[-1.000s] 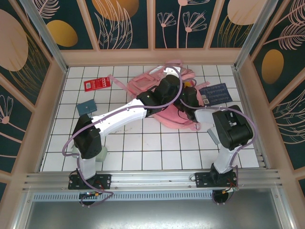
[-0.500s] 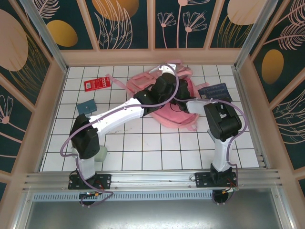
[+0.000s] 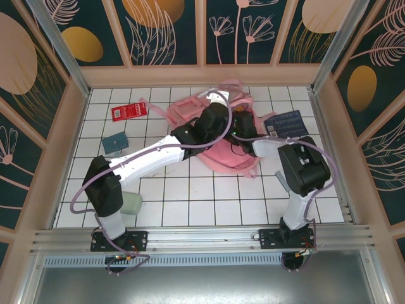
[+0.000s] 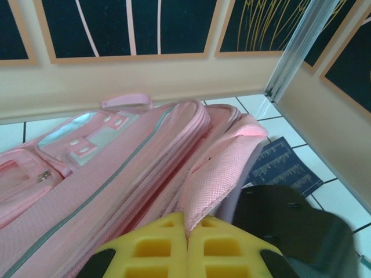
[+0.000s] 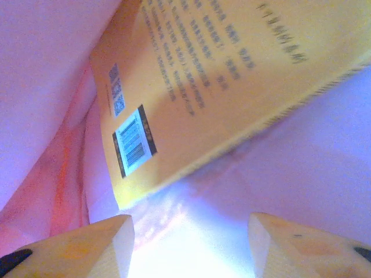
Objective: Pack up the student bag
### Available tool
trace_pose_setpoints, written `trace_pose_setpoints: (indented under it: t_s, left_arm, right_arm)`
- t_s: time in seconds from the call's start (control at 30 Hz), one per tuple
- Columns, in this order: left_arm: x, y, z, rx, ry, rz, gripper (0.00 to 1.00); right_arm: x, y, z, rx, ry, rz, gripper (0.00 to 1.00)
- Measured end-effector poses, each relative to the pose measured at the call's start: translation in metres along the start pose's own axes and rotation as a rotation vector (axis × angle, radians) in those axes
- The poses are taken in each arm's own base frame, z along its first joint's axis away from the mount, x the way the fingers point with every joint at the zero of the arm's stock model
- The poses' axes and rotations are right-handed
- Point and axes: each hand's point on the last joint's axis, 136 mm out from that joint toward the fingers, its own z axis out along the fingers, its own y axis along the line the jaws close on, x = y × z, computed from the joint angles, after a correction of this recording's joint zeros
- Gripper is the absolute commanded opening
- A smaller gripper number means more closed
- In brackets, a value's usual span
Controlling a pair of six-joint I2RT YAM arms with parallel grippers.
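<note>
1. The left gripper (image 4: 186, 250) has its yellow fingers pressed together. A flap of pink mesh from the student bag (image 4: 116, 168) runs down into the seam between them. It looks pinched there, though the fingers hide the very edge of the fabric.
2. Ahead and to the left of that gripper, the bag lies on the tiled table (image 3: 209, 202). Its front pockets and pale strips are toward the far left, and its carry handle is near the back wall.
3. Just to the right of the left gripper sits a dark rounded housing (image 4: 290, 231), probably the right arm's wrist. It is close against the raised flap.
4. Ahead and to the right of the left gripper, beyond that housing, a dark blue booklet (image 4: 284, 168) lies flat on the tiles. The bag's edge covers part of it.
5. The right gripper (image 5: 188, 243) stands spread, with nothing between its fingers (image 5: 87, 243). Pink lining surrounds it on all sides, so it is inside the bag.
6. Straight ahead of the right gripper lies an orange-yellow book (image 5: 232, 75), tilted. Its barcode label (image 5: 134, 142) is toward the left finger. The book's near corner is close to the fingertips but apart from them.
7. In the overhead view, a red packet (image 3: 128, 111) and a small teal item (image 3: 115, 142) lie well to the left of both grippers, clear of the bag.
</note>
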Motion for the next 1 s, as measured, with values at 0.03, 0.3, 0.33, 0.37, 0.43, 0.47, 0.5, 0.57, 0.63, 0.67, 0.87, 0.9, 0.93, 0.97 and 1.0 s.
trace_pose_setpoints:
  t_s: [0.03,0.3,0.33,0.37,0.43,0.47,0.5,0.57,0.63,0.67,0.87,0.9,0.93,0.97,1.0]
  left_arm:
    - [0.001,0.003,-0.002,-0.005,0.005,0.001,0.00]
    - [0.003,0.066,-0.018,-0.114,0.023,-0.032,0.00]
    - [0.004,0.073,-0.019,-0.133,0.023,-0.035,0.00]
    - [0.005,0.079,-0.020,-0.148,0.023,-0.037,0.00]
    - [0.006,0.090,-0.023,-0.182,0.019,-0.040,0.00]
    - [0.006,0.094,-0.024,-0.194,0.018,-0.040,0.00]
    - [0.006,0.098,-0.025,-0.207,0.015,-0.041,0.00]
    - [0.006,0.103,-0.027,-0.226,0.011,-0.042,0.00]
    - [0.007,0.106,-0.028,-0.238,0.010,-0.044,0.00]
    - [0.009,0.107,-0.028,-0.241,0.012,-0.045,0.00]
    - [0.025,0.109,-0.030,-0.227,0.037,-0.057,0.08]
    - [0.029,0.109,-0.030,-0.221,0.045,-0.059,0.10]
    - [0.033,0.109,-0.030,-0.214,0.053,-0.061,0.13]
    - [0.037,0.109,-0.029,-0.206,0.062,-0.063,0.16]
    - [0.041,0.108,-0.029,-0.198,0.069,-0.067,0.17]
  right_arm:
    - [0.001,0.000,-0.008,0.004,-0.004,-0.010,0.55]
    - [0.004,0.038,-0.083,-0.076,-0.095,-0.122,0.56]
    - [0.004,0.037,-0.092,-0.074,-0.109,-0.129,0.57]
    - [0.004,0.035,-0.099,-0.069,-0.119,-0.135,0.57]
    - [0.006,0.026,-0.113,-0.044,-0.137,-0.139,0.57]
    - [0.007,0.023,-0.117,-0.033,-0.140,-0.141,0.57]
    - [0.008,0.019,-0.122,-0.019,-0.142,-0.144,0.57]
    - [0.007,0.012,-0.130,-0.001,-0.156,-0.148,0.57]
    - [0.003,0.002,-0.141,0.021,-0.180,-0.138,0.58]
    - [0.000,-0.003,-0.145,0.031,-0.193,-0.132,0.58]
    - [-0.042,-0.054,-0.168,0.150,-0.319,-0.035,0.67]
    - [-0.049,-0.063,-0.171,0.174,-0.338,-0.019,0.69]
    - [-0.054,-0.071,-0.173,0.197,-0.354,-0.005,0.71]
    - [-0.060,-0.081,-0.174,0.226,-0.369,0.011,0.72]
    - [-0.064,-0.091,-0.174,0.255,-0.378,0.027,0.73]
